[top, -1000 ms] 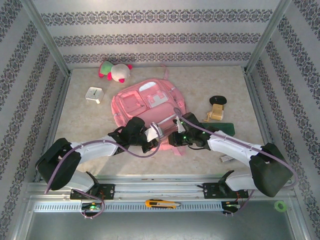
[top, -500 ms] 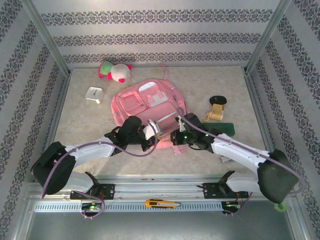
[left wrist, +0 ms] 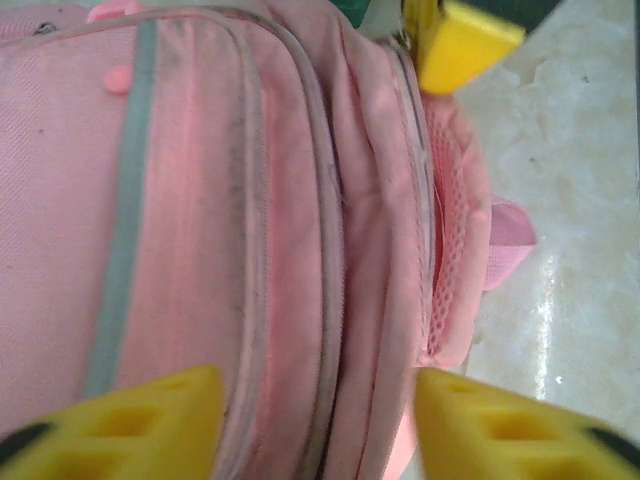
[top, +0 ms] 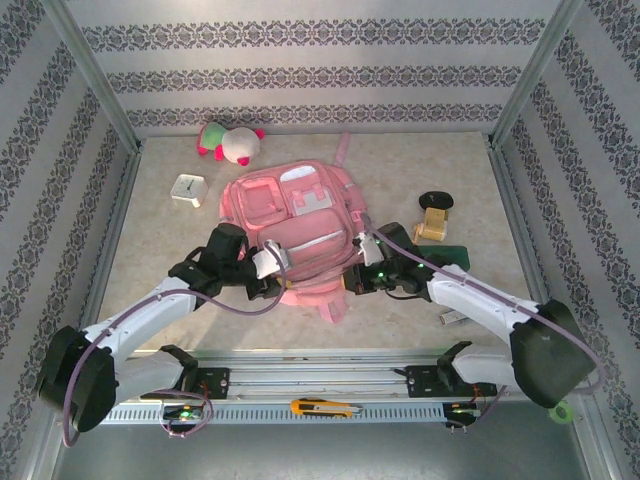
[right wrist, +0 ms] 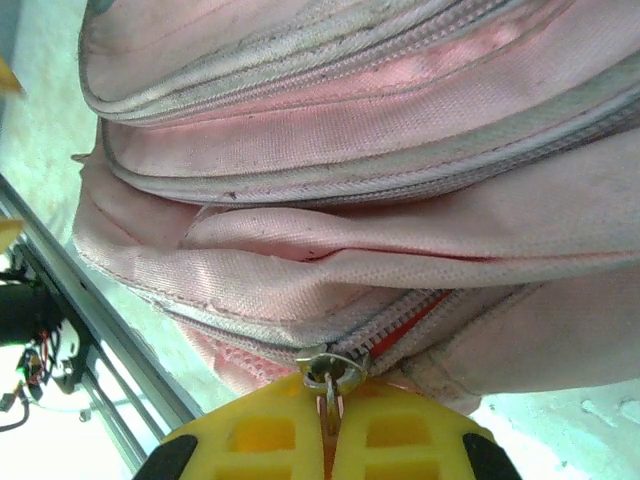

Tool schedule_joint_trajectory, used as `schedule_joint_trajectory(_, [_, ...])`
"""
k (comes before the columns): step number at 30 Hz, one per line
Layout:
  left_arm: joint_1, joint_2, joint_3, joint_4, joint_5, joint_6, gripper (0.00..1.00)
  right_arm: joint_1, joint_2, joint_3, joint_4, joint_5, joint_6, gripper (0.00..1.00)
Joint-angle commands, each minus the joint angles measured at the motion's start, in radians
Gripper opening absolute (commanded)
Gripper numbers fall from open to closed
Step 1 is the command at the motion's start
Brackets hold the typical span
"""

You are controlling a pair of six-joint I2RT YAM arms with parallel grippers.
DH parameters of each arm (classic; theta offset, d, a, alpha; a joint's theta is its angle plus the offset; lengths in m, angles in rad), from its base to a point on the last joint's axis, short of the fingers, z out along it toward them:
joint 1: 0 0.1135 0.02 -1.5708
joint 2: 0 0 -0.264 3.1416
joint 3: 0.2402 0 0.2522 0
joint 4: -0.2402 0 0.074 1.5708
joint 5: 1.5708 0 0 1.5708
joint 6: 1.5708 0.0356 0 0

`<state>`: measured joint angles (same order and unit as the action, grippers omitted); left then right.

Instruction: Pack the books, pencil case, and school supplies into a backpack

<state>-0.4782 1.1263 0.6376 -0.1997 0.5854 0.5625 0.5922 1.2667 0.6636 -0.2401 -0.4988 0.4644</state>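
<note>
Presently, R gripper clamps shut on zip pull at backpack's near-right corner, pack's long axis pointing away; L gripper hovers open, empty, near-left.

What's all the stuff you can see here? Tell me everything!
fabric backpack: one, pink, table centre
plush toy: one, pink-and-white, far left
clock cube: one, white, left of backpack
oval lump: one, black, right side
blocky object: one, tan, beside the lump
flat pencil case: one, dark green, right side
short bar: one, grey-white, near right
cutter: one, yellow-and-black, front rail
tape roll: one, green, near-right corner
left gripper: one, yellow, open by the backpack
right gripper: one, yellow, shut on metal zipper pull
</note>
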Motion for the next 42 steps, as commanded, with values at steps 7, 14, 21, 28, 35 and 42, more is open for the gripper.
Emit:
schedule_joint_trajectory(7, [-0.220,0.105,0.100,0.148,-0.090,-0.122,0.71,0.047,0.036,0.054,0.044,-0.058,-0.007,0.00])
schedule_joint_trajectory(14, [-0.269,0.284,0.118,0.360,-0.188,-0.123,0.62,0.052,0.027,0.060,0.046,-0.088,-0.004,0.00])
schedule_joint_trajectory(21, [-0.260,0.343,0.169,0.241,-0.122,-0.037,0.20,0.025,0.019,0.058,0.039,-0.110,-0.013,0.00])
schedule_joint_trajectory(28, [-0.150,0.193,0.127,0.014,-0.004,0.063,0.00,-0.117,0.005,0.036,-0.046,-0.146,-0.092,0.00])
schedule_joint_trajectory(35, [-0.060,0.040,0.123,-0.303,0.078,0.254,0.00,-0.197,0.090,0.103,-0.091,-0.200,-0.176,0.00])
schedule_joint_trajectory(42, [-0.052,-0.010,0.134,-0.310,0.085,0.168,0.36,-0.100,0.106,0.100,0.003,-0.201,-0.120,0.00])
